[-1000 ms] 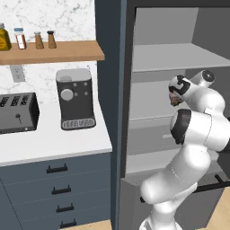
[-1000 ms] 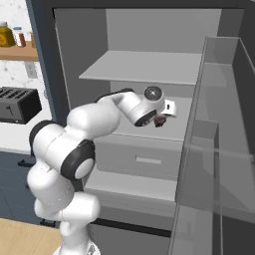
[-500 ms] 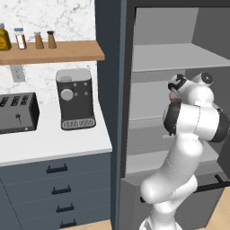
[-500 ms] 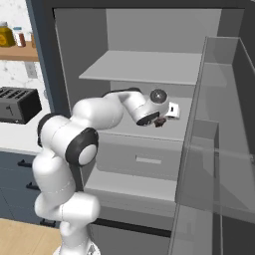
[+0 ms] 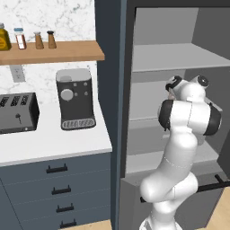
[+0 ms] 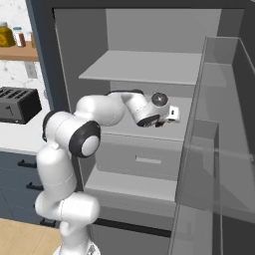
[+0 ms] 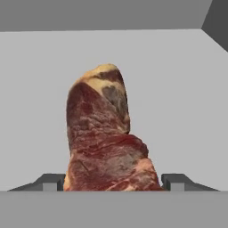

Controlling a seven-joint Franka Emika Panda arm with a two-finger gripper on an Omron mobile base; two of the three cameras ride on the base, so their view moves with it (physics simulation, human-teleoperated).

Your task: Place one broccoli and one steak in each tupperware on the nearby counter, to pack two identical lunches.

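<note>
Grey fridge shelving point(image 6: 144, 67) frames this moment, its door swung open beside the white counter point(image 5: 54, 141). On the middle shelf lies the steak point(image 7: 107, 133), a marbled red slab with a pale fatty cap at its far end, reaching away from the hand camera across the bare grey floor of the shelf. Its near end sits between the two dark fingertips of the gripper point(image 7: 113, 182), one on each side; the jaws stand partway in, and whether they already pinch the meat I cannot tell. In the right base view a dark sliver of the meat shows just under the hand. I would judge the steak soft and pliant, fairly light, with a moist surface that could slide in a weak hold; it will likely droop if taken only by one end. The broad near end, thick and level, looks the best place to bite, squeezing across its width and not at the thin fatty tip. Left of the fridge, a coffee machine point(image 5: 75, 99) and a toaster point(image 5: 17, 112) stand on the counter under a wooden shelf point(image 5: 51, 51) of small jars.
</note>
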